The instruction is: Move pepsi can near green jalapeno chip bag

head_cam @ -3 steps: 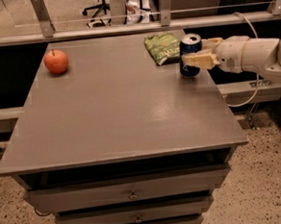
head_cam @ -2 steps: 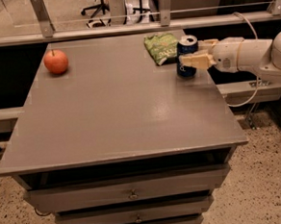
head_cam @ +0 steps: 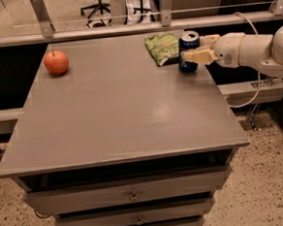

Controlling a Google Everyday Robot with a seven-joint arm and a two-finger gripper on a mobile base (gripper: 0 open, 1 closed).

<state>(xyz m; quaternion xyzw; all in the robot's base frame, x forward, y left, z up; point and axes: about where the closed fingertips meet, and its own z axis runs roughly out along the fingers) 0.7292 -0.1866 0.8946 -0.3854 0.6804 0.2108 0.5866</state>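
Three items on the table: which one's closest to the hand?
The pepsi can, back right: the hand is shut on it. The green jalapeno chip bag lies just left of it; the apple sits far left.

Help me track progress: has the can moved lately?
Yes, the can went slightly left toward the bag, gripped by the end effector near the table's right edge.

Surface (head_cam: 122,111) is viewed from front, high, tilted down, mid-range; pincer (head_cam: 193,48) is framed upper right, on pepsi can (head_cam: 189,41).
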